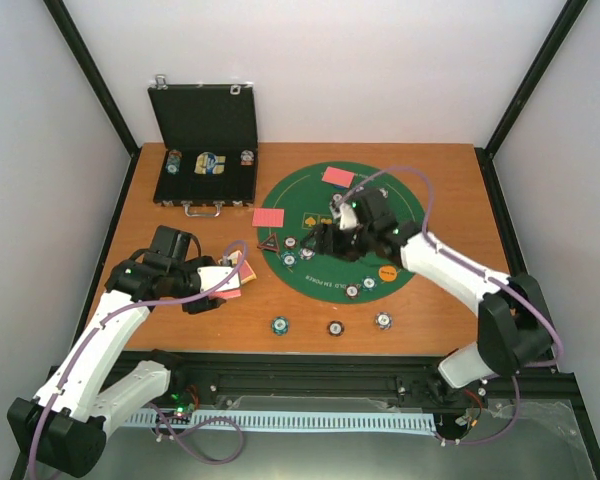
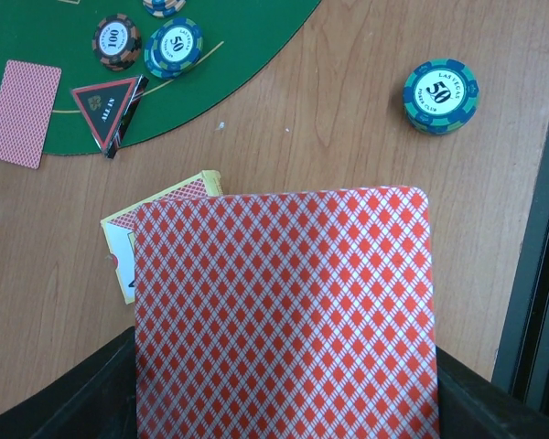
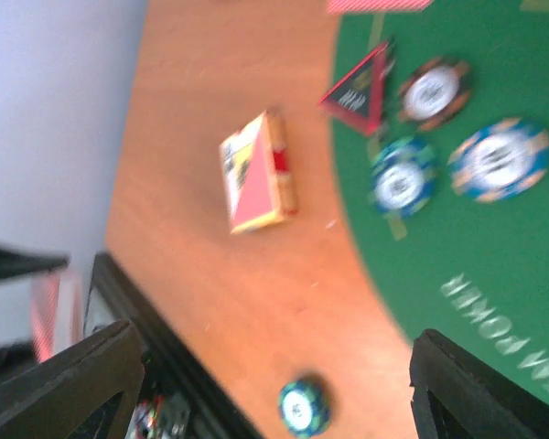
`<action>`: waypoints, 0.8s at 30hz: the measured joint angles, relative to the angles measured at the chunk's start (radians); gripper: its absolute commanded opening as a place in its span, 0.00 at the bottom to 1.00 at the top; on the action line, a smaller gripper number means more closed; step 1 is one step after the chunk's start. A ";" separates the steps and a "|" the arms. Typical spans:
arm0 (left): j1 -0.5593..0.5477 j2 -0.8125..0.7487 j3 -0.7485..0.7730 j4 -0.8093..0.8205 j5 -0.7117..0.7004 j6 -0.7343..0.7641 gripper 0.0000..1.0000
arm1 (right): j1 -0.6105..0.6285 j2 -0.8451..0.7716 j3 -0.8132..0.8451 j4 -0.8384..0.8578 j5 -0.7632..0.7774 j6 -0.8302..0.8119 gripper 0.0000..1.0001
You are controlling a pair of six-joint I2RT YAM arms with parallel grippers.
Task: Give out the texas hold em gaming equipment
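My left gripper is shut on a deck of red-backed playing cards, held over the wood just left of the green mat. Under the deck lies a yellow-edged card box. Two more red-backed cards lie at the mat's far and left sides. The black red-edged triangle marker sits at the mat's left edge, with striped chips beside it. My right gripper hovers open over the mat's left part, with nothing between its fingers.
Three chips lie on the wood in front of the mat. More chips and an orange disc sit on its near edge. The open black case stands at the back left. A black rail runs along the near edge.
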 measured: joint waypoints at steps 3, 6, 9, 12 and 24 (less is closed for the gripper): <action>0.000 0.000 0.000 -0.001 -0.001 -0.001 0.38 | 0.117 -0.086 -0.123 0.101 -0.002 0.081 0.80; 0.000 0.000 0.000 -0.002 -0.001 -0.005 0.38 | 0.192 -0.124 -0.189 0.166 0.013 0.149 0.81; 0.000 0.000 0.000 -0.002 -0.001 -0.008 0.38 | 0.260 -0.142 -0.223 0.234 0.024 0.212 0.81; 0.000 0.000 0.000 -0.002 -0.001 -0.014 0.38 | 0.307 -0.142 -0.224 0.284 0.029 0.251 0.80; 0.000 -0.008 0.009 -0.002 0.010 -0.038 0.38 | 0.396 -0.043 -0.208 0.524 -0.007 0.370 0.78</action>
